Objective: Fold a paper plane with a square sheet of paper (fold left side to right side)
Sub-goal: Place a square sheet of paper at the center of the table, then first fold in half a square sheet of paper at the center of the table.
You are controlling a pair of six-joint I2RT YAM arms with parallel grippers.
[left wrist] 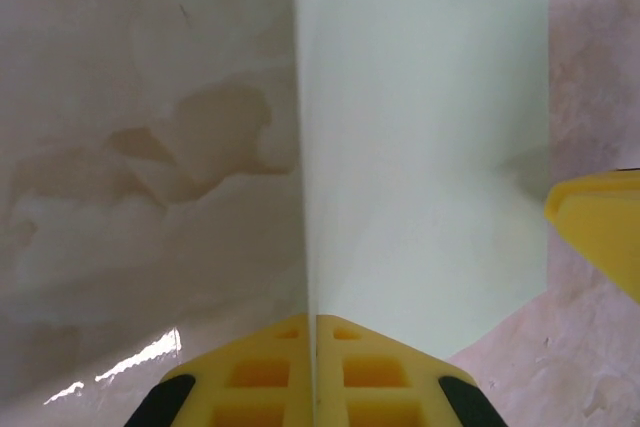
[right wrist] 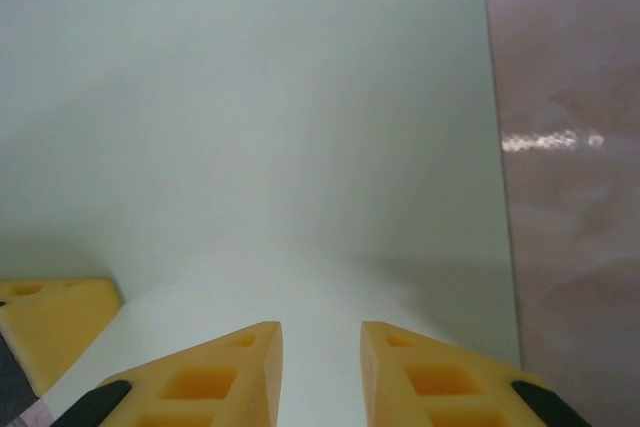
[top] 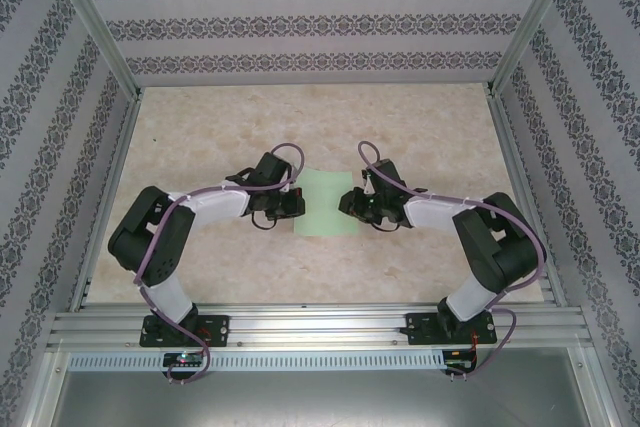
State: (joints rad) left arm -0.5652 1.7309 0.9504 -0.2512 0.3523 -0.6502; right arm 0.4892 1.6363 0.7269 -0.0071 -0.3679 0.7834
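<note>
The square sheet of paper (top: 326, 203) lies on the surface (top: 300, 127), squeezed in between the two grippers. The left gripper (top: 296, 205) is at the sheet's left edge and the right gripper (top: 346, 205) at its right edge. They face each other across the sheet.

The top view gives this layout, but the arms' dark bodies hide both sets of fingertips there.

The left wrist view supplies the grip. The left gripper (left wrist: 315, 367) has its yellow fingers pressed together, and the sheet's (left wrist: 420, 147) left edge runs straight into the seam between them. That gripper is clamped on the paper. Beyond the sheet's far edge, one yellow finger (left wrist: 600, 237) of the right gripper touches or just overlaps the paper.

The right wrist view shows the right gripper (right wrist: 320, 367) with its fingers standing apart. There is a narrow gap between them, and the pale paper (right wrist: 250, 127) lies flat beneath the gap. I cannot tell whether the fingers nip the paper. The sheet spreads away from this gripper, with bare marbled surface (right wrist: 570, 197) beside it. A yellow finger (right wrist: 50, 327) of the left gripper sits at the sheet's opposite edge.
</note>
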